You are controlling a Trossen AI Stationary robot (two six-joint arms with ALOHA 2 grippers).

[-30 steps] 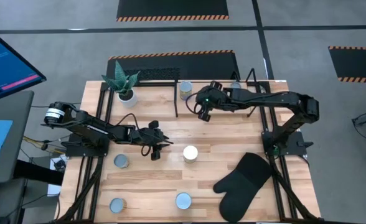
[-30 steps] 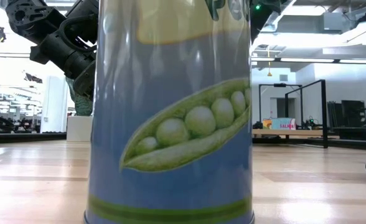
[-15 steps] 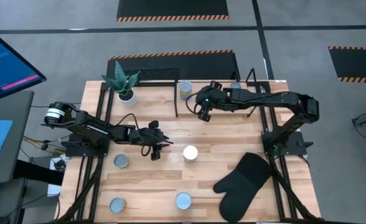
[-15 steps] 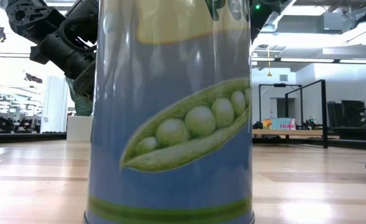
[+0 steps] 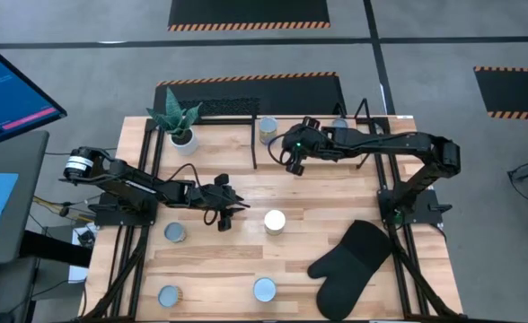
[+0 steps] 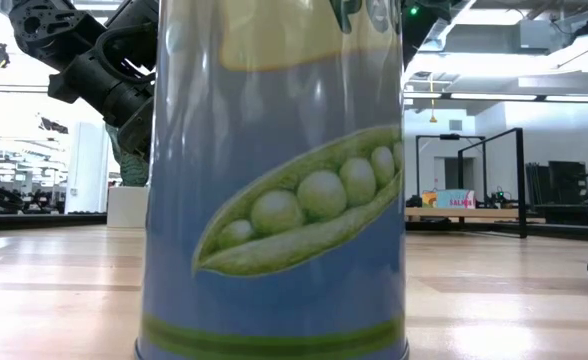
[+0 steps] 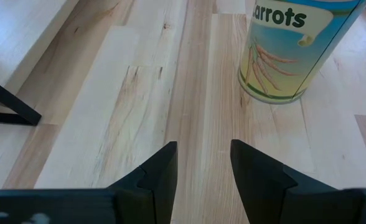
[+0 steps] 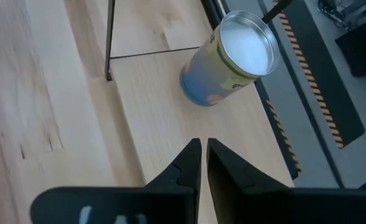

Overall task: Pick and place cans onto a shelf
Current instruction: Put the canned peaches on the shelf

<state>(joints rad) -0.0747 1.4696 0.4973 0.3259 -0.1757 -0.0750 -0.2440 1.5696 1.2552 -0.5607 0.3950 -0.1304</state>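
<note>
My left gripper (image 5: pixel 221 215) is open and empty, low over the table, left of a white-topped can (image 5: pixel 275 221). Its wrist view shows that can (image 7: pixel 295 50), labelled carrots, standing upright ahead of the open fingers (image 7: pixel 203 168). My right gripper (image 5: pixel 293 160) is shut and empty, hovering by the shelf (image 5: pixel 253 144). One can (image 5: pixel 268 130) stands on the shelf's wood base and also shows in the right wrist view (image 8: pixel 233 59), beyond the shut fingers (image 8: pixel 203 162). Three pale blue cans (image 5: pixel 174 233), (image 5: pixel 168 295), (image 5: pixel 264 289) stand on the table; the last fills the low view (image 6: pixel 274 180).
A potted plant (image 5: pixel 181 130) stands at the shelf's left end. A black oven mitt (image 5: pixel 349 260) lies at the near right. Thin black shelf bars (image 8: pixel 108 37) stand beside the right gripper. Bare wood lies between the two grippers.
</note>
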